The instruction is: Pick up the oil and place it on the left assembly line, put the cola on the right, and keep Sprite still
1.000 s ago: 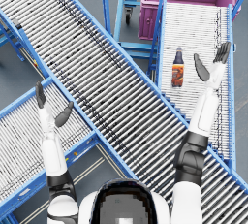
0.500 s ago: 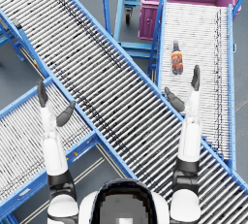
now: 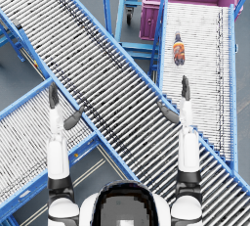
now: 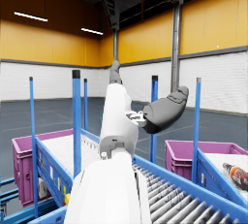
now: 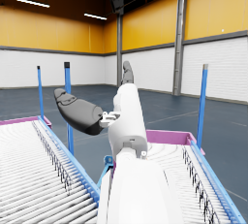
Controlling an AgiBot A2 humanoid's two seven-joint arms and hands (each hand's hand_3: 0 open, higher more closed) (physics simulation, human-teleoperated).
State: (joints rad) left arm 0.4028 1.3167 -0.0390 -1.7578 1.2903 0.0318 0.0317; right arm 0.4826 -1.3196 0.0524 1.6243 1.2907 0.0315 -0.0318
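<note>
Two empty hands, fingers spread: left hand (image 3: 57, 112), right hand (image 3: 181, 106). The bottle (image 3: 178, 53) (cola, probably) lies on the right line (image 3: 215, 83); I'd steer clear of it.

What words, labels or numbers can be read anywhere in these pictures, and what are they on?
No text can be read in any view.
Bottle lying on the right roller line: it has an orange label, too small to read in the head view and blurred in the left wrist view.
Pink bin: no writing shows on it.
</note>
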